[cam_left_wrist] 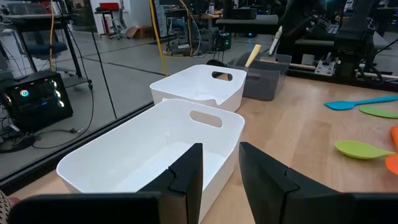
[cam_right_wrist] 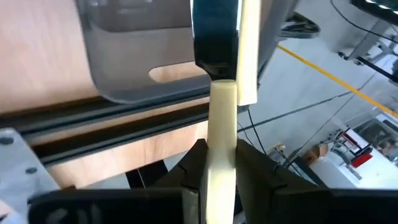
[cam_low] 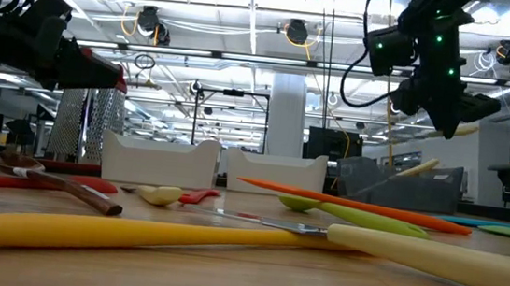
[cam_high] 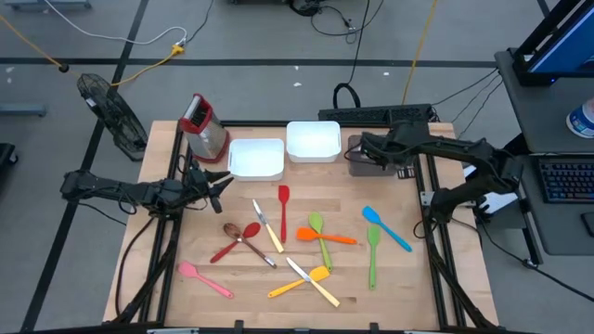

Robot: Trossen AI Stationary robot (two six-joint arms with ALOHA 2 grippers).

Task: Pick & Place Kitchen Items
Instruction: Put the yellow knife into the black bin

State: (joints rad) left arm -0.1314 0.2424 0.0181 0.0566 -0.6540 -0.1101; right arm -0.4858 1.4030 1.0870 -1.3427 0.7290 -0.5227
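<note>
My right gripper (cam_high: 360, 156) hangs over the dark tray (cam_high: 355, 171) at the table's far right, shut on a pale-handled knife (cam_right_wrist: 222, 124). One pale handle (cam_left_wrist: 252, 55) sticks up out of that tray. My left gripper (cam_left_wrist: 221, 180) stands open with nothing between its fingers, level, at the near side of the left white tray (cam_left_wrist: 155, 149). Spread flat on the wood lie a red spatula (cam_high: 283, 206), an orange one (cam_high: 327, 237), green spoons (cam_high: 373, 252), a blue one (cam_high: 385, 227), a pink one (cam_high: 205, 279), a yellow one (cam_high: 295, 285), a red spoon (cam_high: 235, 244) and pale knives (cam_high: 269, 229). My right gripper pinches the knife's pale handle (cam_right_wrist: 222, 163) between its two fingers. The knife runs on past the fingertips, its dark far part (cam_right_wrist: 216, 37) out in front. The fingers slant downward from the table's right side. The knife is lifted clear above the dark tray.
A second white tray (cam_high: 313, 141) stands between the left white tray and the dark one. A red-topped metal box (cam_high: 202, 125) stands at the far left corner. Black frame rails (cam_high: 429, 199) run along the table's sides.
</note>
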